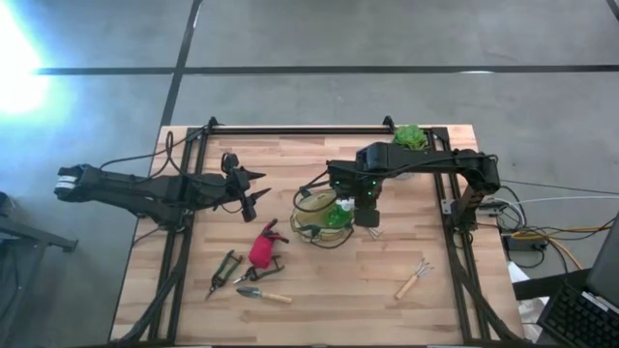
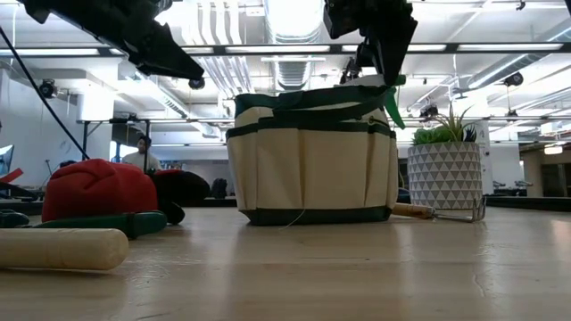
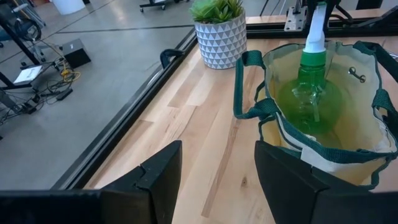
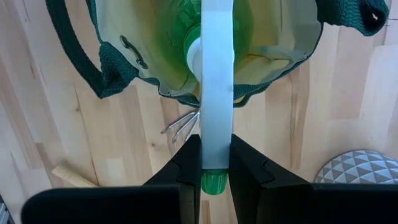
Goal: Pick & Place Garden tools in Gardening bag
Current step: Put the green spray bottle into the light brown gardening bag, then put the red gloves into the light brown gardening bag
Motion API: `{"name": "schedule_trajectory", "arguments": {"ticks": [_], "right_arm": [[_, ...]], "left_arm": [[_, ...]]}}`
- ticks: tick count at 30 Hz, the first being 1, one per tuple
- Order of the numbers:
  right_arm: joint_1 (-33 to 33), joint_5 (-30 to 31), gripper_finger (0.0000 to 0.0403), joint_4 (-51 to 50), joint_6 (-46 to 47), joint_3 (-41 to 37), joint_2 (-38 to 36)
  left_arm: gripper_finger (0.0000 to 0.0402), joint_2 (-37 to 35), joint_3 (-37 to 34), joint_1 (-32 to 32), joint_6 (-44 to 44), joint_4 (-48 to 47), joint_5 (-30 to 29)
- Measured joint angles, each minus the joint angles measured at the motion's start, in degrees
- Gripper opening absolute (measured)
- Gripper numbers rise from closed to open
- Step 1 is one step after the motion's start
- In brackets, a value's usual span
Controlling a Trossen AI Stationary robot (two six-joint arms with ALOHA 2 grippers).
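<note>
While the right tool [image 4: 215,163] stands over the bag [image 1: 324,215], its fingers are closed on the white spray head of the green bottle [image 4: 215,43], whose round body already sits down inside the bag.

Risks, as judged:
- The grip is on the thin head only. If the tool lifts or swings before letting go, the bottle could drag on the soft wall and tip the bag.
- A fork [image 4: 181,127] lies on the desk [image 1: 338,280] just beside the bag, under the tool. A low retreat could catch its tines.
- The green handle [image 3: 245,87] hangs loose off the rim and could snag a finger.

The left tool [image 1: 253,188] hovers well apart from the bag, on the side away from the plant [image 1: 409,136], fingers spread and empty.

Still on the desk near the left tool: a red piece [image 1: 263,249], pruners [image 1: 223,272], a trowel [image 1: 263,294]. A second fork [image 1: 413,279] lies on the same side of the bag as the first, farther out.

View differences:
- Only the right wrist view shows the clamp on the spray head and the fork under it.
- The left wrist view alone shows how deep the bottle sits.
- The low view confirms the bag stands upright, flat on the desk, but hides its contents.
- The high view alone places the remaining tools.
</note>
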Motion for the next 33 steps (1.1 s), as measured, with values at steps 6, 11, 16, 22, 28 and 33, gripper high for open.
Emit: {"name": "schedule_trajectory", "arguments": {"ticks": [6, 11, 16, 22, 28, 33], "right_arm": [[0.0, 0.0, 0.0042, 0.0, 0.0, 0.0, 0.0], [0.0, 0.0, 0.0044, 0.0, 0.0, 0.0, 0.0], [0.0, 0.0, 0.0060, 0.0, 2.9, 0.0, 0.0], [0.0, 0.2, 0.0094, -0.5, 5.4, 0.0, 0.0], [0.0, 0.5, 0.0124, -0.6, 6.0, 0.1, 0.0], [0.0, 0.8, 0.0150, -2.0, 6.0, 0.7, 0.0]], "left_arm": [[0.0204, 0.0, 0.0, 0.0, 0.0, 0.0, 0.0], [0.0204, 0.0, 0.0, 0.0, 0.0, 0.0, 0.0], [0.0204, 0.0, 0.0, 0.0, 0.0, 0.0, 0.0], [0.0204, 0.0, 0.0, 0.0, 0.0, 0.0, 0.0], [0.0204, 0.0, 0.0, 0.0, 0.0, 0.0, 0.0], [0.0204, 0.0, 0.0, 0.0, 0.0, 0.0, 0.0]]}}
